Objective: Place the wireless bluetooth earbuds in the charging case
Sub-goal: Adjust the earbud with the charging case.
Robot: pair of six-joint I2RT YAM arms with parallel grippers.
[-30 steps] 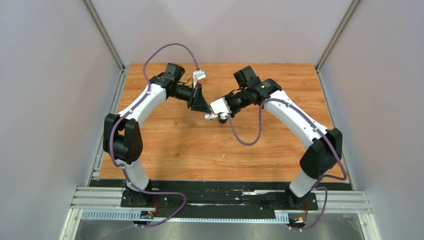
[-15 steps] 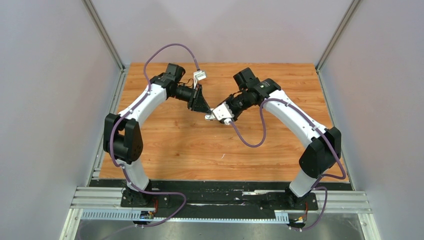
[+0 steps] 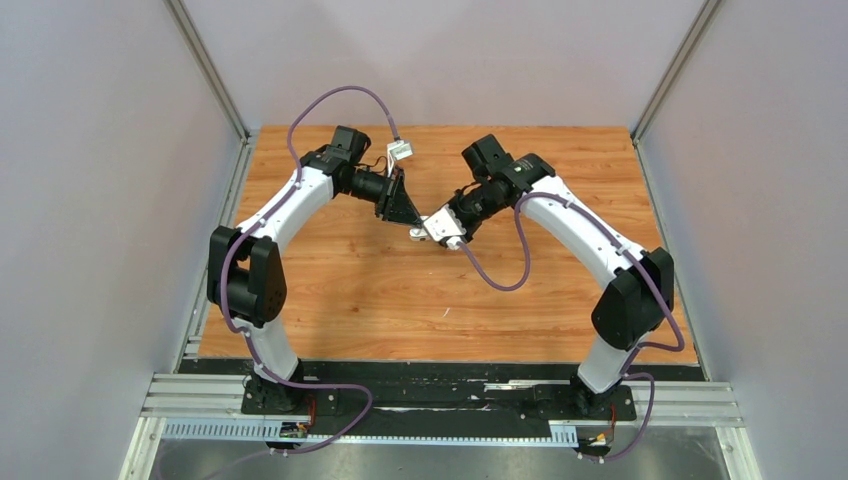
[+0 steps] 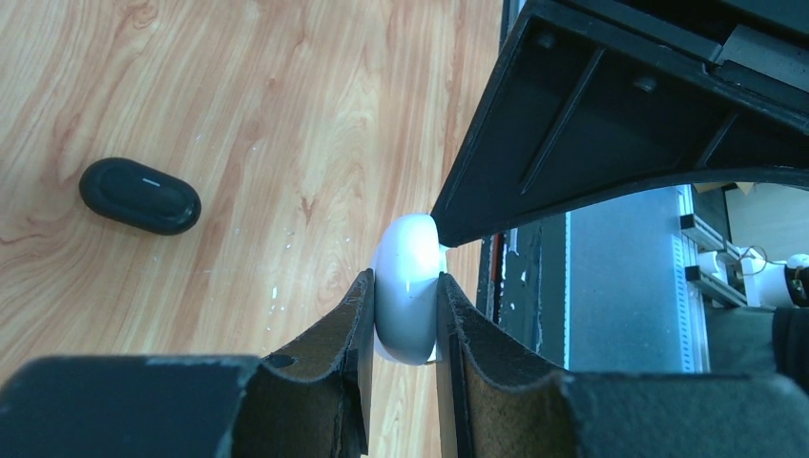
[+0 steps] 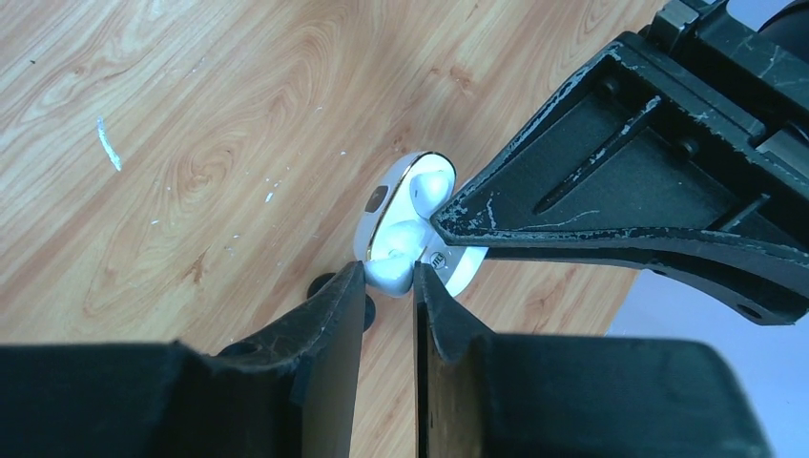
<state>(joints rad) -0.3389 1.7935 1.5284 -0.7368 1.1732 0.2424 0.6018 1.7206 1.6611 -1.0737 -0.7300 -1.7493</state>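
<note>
Slipping looks like the main risk. The white case (image 4: pixel 408 258) hangs above the bench (image 3: pixel 380 290), pinched by its rounded sides in the left jaws alone, so a push from the right jaws could twist it loose or tip it. It is open, and two white earbuds (image 5: pixel 427 186) appear to lie in its wells. An off-line nudge could lever one out and drop it onto the wood.

The right jaws stand narrowly spread, their tips at the case's lower edge. Whether they grip it I cannot tell.

Both arms reach in from the near edge with elbows out. The left arm (image 3: pixel 290 205) bends rightward and the right arm (image 3: pixel 580 225) bends leftward, and their wrists meet tip to tip over the far middle of the bench. A closed black case (image 4: pixel 140 196) lies on the bench, apart from them.
</note>
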